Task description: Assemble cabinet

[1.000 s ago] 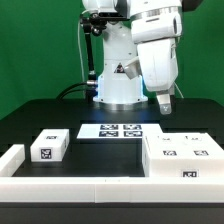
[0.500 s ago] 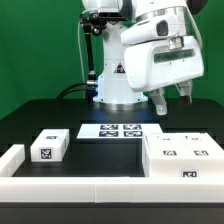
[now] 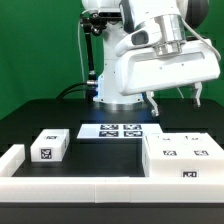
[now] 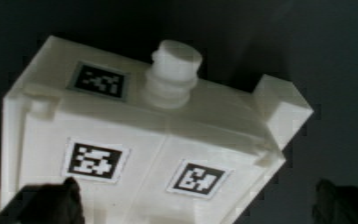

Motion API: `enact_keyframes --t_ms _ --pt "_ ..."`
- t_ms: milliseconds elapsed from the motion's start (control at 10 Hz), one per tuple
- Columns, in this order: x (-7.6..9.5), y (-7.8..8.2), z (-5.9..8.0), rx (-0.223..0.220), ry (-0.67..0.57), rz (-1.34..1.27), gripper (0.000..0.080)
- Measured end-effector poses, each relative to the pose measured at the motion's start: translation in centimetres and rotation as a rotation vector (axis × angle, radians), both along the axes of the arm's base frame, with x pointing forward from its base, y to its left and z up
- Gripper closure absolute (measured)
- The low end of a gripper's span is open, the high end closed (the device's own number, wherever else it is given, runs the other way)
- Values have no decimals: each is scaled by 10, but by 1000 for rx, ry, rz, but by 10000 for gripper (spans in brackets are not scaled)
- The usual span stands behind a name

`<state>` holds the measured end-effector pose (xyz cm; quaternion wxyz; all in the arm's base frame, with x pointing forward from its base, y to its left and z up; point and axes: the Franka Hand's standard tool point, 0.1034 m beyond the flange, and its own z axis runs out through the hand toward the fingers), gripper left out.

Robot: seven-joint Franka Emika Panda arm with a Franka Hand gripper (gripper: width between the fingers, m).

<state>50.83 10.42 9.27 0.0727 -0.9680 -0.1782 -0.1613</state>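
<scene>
The big white cabinet box [image 3: 181, 156] lies on the black table at the exterior view's right, with tags on its top and front. My gripper [image 3: 175, 100] hangs open and empty well above it, touching nothing. In the wrist view the box [image 4: 149, 120] fills the frame, showing three tags and a short round peg [image 4: 172, 70] at one edge. My dark fingertips [image 4: 44, 204] stand wide apart, and the gripper [image 4: 194, 208] is over the box. A small white drawer block [image 3: 48, 147] with tags sits at the exterior view's left.
The marker board [image 3: 111, 131] lies flat in front of the robot's white base [image 3: 118, 85]. A long white rail piece [image 3: 75, 186] runs along the table's front, with a shorter arm [image 3: 11, 160] at the left. A green wall stands behind.
The wrist has turned and swung toward the exterior view's right, over the cabinet box. Both fingers now show side by side and wide apart. The parts on the table have not moved.
</scene>
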Motion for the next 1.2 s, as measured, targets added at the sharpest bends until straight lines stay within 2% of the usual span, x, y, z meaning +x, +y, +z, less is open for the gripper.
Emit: enact_keyframes --t_ms 300,400,500,600,1000,1200 --pt "-5 0 -5 13 39 -90 151" --pt "-4 6 -2 36 31 -191 151" --pt "-10 9 -5 55 13 -265 151" --pt "-13 2 -11 29 -5 -218 151" --pt "-14 1 -12 34 -5 -235 151" --pt "-31 -12 -30 42 21 -334 151"
